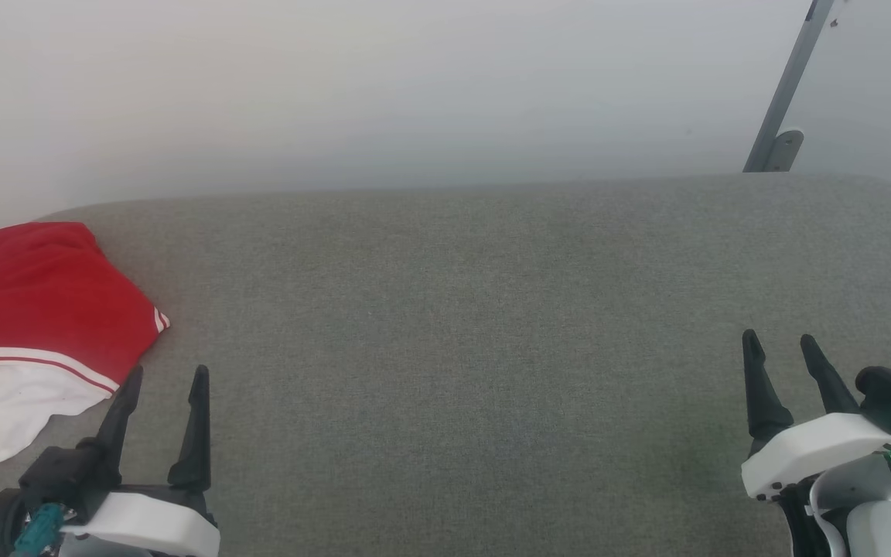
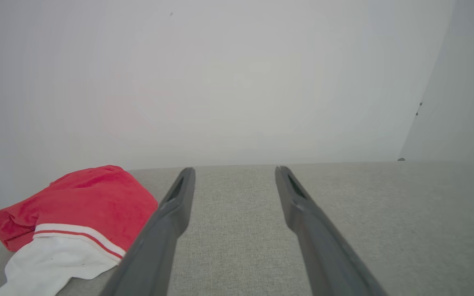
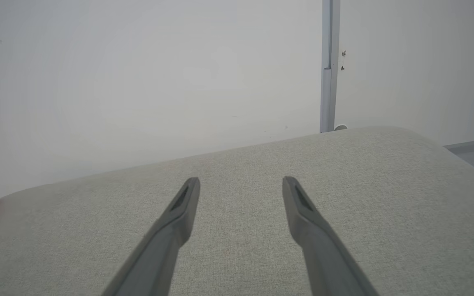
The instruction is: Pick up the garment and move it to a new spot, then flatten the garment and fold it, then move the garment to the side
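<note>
Garment [image 1: 43, 309] sits bunched at the table's [image 1: 453, 348] left edge beside the left gripper [image 1: 168, 373], jaws there and on the right gripper [image 1: 780, 337] apart and empty, so a shallow pinch might grab only the sleeve.

At the left edge, the garment [image 1: 43, 294] is showing soft matt cloth, faintly fuzzy on the red part. The cushioned surface [image 1: 453, 348] is showing coarse grey woven fabric. The left pincer [image 1: 168, 373] and right pincer [image 1: 778, 337] are showing matt dark plastic fingers and smooth white plastic housings. At the upper right, a strut [image 1: 790, 85] is looking like smooth grey metal.
</note>
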Motion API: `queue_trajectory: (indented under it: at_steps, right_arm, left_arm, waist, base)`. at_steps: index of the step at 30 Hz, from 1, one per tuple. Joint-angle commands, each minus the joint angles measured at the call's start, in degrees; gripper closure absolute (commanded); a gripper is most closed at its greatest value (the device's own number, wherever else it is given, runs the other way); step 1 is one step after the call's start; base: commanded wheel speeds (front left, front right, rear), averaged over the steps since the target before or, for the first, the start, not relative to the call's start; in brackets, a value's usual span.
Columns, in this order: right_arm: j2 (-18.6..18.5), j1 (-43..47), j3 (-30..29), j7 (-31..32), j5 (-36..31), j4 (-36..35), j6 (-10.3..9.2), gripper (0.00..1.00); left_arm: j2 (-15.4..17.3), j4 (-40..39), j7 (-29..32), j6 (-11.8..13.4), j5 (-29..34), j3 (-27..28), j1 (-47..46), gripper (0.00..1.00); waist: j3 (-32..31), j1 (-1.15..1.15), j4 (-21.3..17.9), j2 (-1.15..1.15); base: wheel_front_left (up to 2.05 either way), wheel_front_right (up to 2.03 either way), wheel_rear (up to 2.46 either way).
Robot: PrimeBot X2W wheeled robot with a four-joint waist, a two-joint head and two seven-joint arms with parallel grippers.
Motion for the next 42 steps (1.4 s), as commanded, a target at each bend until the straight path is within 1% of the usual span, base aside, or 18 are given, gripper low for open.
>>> queue_trajectory:
  at_steps: [1,13,26,31,36,37,42]
  right_arm:
    - [-0.06,-0.42,0.01,-0.42,-0.80,-0.35,0.02,0.00]
    - [-0.15,-0.35,0.22,-0.93,-5.87,-0.81,0.01,0.00]
    - [-0.15,-0.45,1.02,-1.01,-5.34,-0.77,0.01,0.00]
    - [-0.68,0.15,2.74,-0.50,-4.66,-0.93,0.01,0.00]
    - [-1.20,0.26,4.47,-0.19,-4.12,-0.64,0.01,0.00]
    - [-1.20,0.26,4.47,-0.19,-4.12,-0.64,0.01,0.00]
    - [-1.46,-0.14,6.59,-0.12,-3.22,0.07,0.01,0.00]
  left_arm:
    - [0.24,-0.40,-0.39,-0.17,0.98,-0.10,0.71,0.00]
    - [0.76,-0.74,-1.69,-0.37,4.99,-0.33,0.96,0.00]
    - [-0.08,0.14,-1.59,-1.09,3.26,0.18,0.21,0.00]
    - [-0.13,1.50,-1.23,-0.46,2.29,1.02,-0.34,0.00]
    - [0.24,2.28,-0.13,0.56,0.99,2.29,-0.70,0.00]
    - [0.24,2.28,-0.13,0.56,0.99,2.29,-0.70,0.00]
    - [0.51,1.82,0.94,1.57,0.34,3.15,-0.17,0.00]
  waist:
    - [0.00,0.00,0.00,0.00]
    - [-0.19,0.00,0.14,0.00]
    - [-0.41,0.00,0.73,0.00]
    - [-1.11,0.00,3.18,0.00]
    - [-2.15,0.00,7.16,0.00]
    - [-2.15,0.00,7.16,0.00]
    - [-3.31,0.00,11.71,0.00]
  base:
    - [0.00,0.00,0.00]
    - [0.00,0.00,0.00]
    - [0.00,0.00,0.00]
    - [0.00,0.00,0.00]
    - [0.00,0.00,0.00]
    - [0.00,0.00,0.00]
    - [0.00,0.00,0.00]
